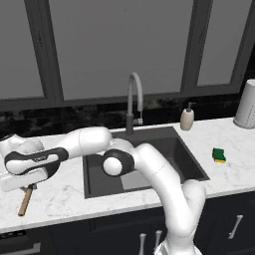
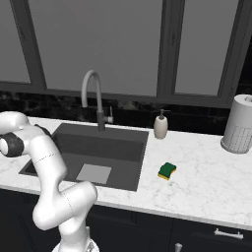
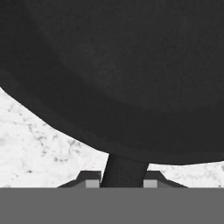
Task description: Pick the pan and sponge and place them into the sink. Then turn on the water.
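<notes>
Jaws clamp the pan (image 3: 131,65) at its handle neck — left of the sink (image 1: 94,172) rim, on marble

The sink (image 1: 94,172) is set into the surface (image 1: 64,196), with the faucet (image 1: 133,99) rising behind its back edge. A soap bottle (image 1: 187,118) stands on the surface behind the sink's right rear corner, and a paper towel roll (image 1: 246,104) stands farther right, near the back wall. The sponge (image 1: 218,155) lies on the surface right of the sink, apart from its rim. My arm reaches left across the sink, over the surface on its left side. There the pan (image 3: 131,65) rests on the surface, its handle (image 1: 25,200) pointing toward the front edge. My end effector (image 3: 123,183) sits at the neck where handle meets pan, one finger on each side.
</notes>
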